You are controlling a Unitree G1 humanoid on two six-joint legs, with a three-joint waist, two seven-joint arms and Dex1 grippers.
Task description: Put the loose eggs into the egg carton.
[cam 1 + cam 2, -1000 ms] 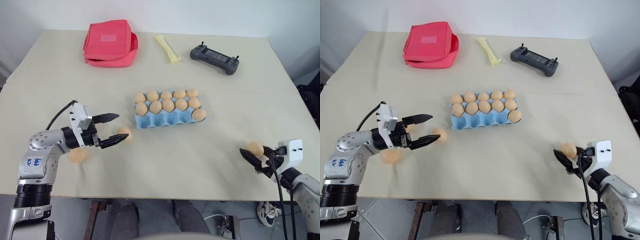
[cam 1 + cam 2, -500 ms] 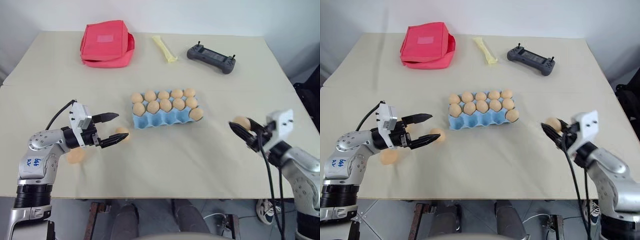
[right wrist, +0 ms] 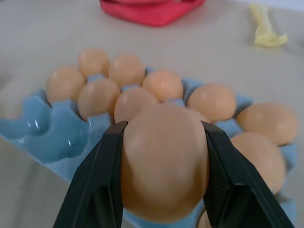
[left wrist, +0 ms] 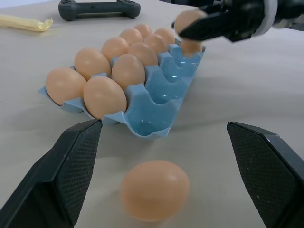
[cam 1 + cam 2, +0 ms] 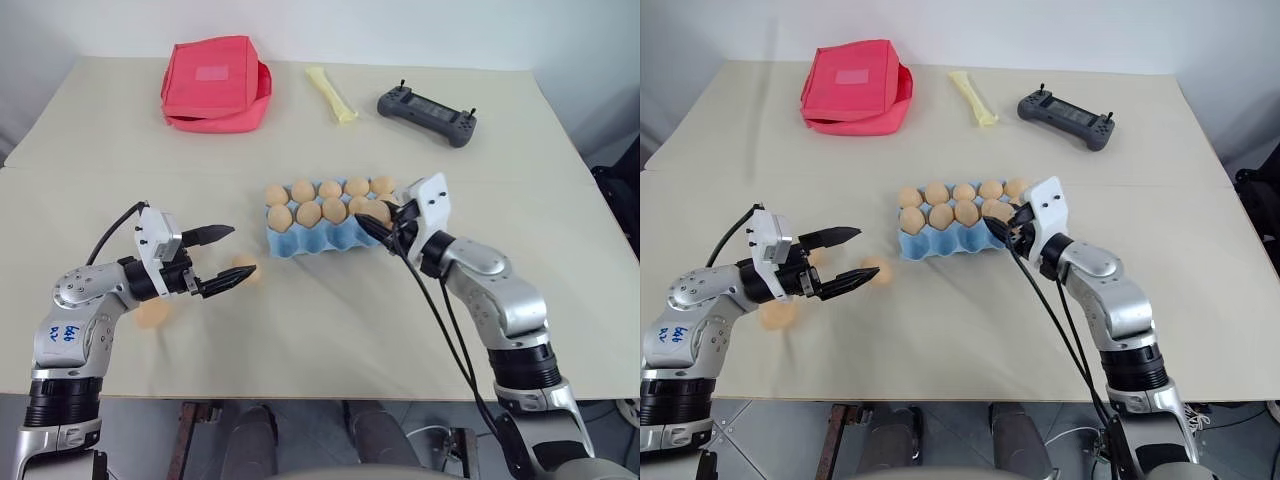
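The light blue egg carton (image 5: 315, 241) lies mid-table, its two far rows filled with eggs and its near row showing bare cups. My right gripper (image 5: 370, 224) hangs over the carton's right end, shut on a tan loose egg (image 3: 164, 166). My left gripper (image 5: 240, 250) is open, level and well above the table, left of the carton. A second loose egg (image 4: 154, 190) lies on the table just past its fingertips. A third loose egg (image 5: 152, 312) rests beside my left forearm.
A red fabric pouch (image 5: 215, 82) sits at the far left. A yellow wrapper (image 5: 332, 95) and a black controller (image 5: 427, 115) lie along the far edge. Bare tabletop stretches in front of the carton and to its right.
My right arm swung from the table's front right corner up and left to the carton's right end, carrying the egg. The left gripper stayed put and open.
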